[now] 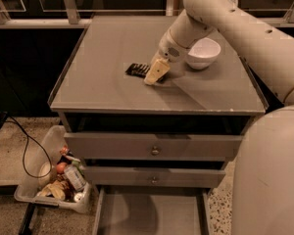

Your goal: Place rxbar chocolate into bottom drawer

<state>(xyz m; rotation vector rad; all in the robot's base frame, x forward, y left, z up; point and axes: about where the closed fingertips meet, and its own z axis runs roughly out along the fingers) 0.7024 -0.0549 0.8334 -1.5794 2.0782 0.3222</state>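
Since the bottom drawer (152, 217) stands open for the drop, our end effector (156, 72) sits at the rxbar chocolate (137, 69), left of the white bowl (203, 53) on the table (103, 48); grip state we can't tell.

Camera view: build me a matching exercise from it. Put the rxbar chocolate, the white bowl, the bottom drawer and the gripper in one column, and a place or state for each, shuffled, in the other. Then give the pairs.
1. rxbar chocolate
2. white bowl
3. bottom drawer
4. gripper

A. pulled out, lowest of three
B. at the bar's right end, low over the cabinet top
C. lying flat near the middle of the cabinet top
D. standing upright toward the cabinet top's back right

Pairs: 1-C, 2-D, 3-A, 4-B.
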